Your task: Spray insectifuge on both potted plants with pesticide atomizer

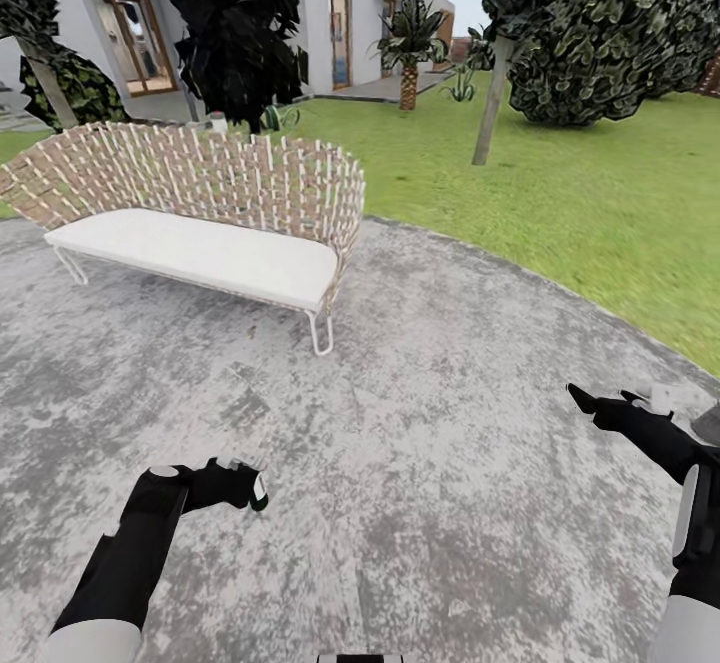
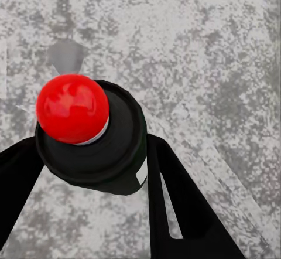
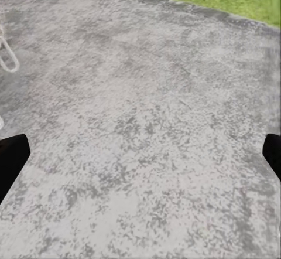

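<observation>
Left wrist view: pesticide atomizer [image 2: 96, 147] inside gripper [image 2: 88, 171].

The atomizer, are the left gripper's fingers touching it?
Touching. In the left wrist view both black fingers press against the sides of the pesticide atomizer, with no gap showing.

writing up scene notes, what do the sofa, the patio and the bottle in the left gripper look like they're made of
Sofa: back looks like woven wicker, tan lattice strips; thin white, probably metal, legs; matte white cushion.
Patio: mottled grey, rough, like stone or concrete.
Pesticide atomizer in the left gripper: dark smooth body, likely plastic; glossy red cap with highlights.
</observation>
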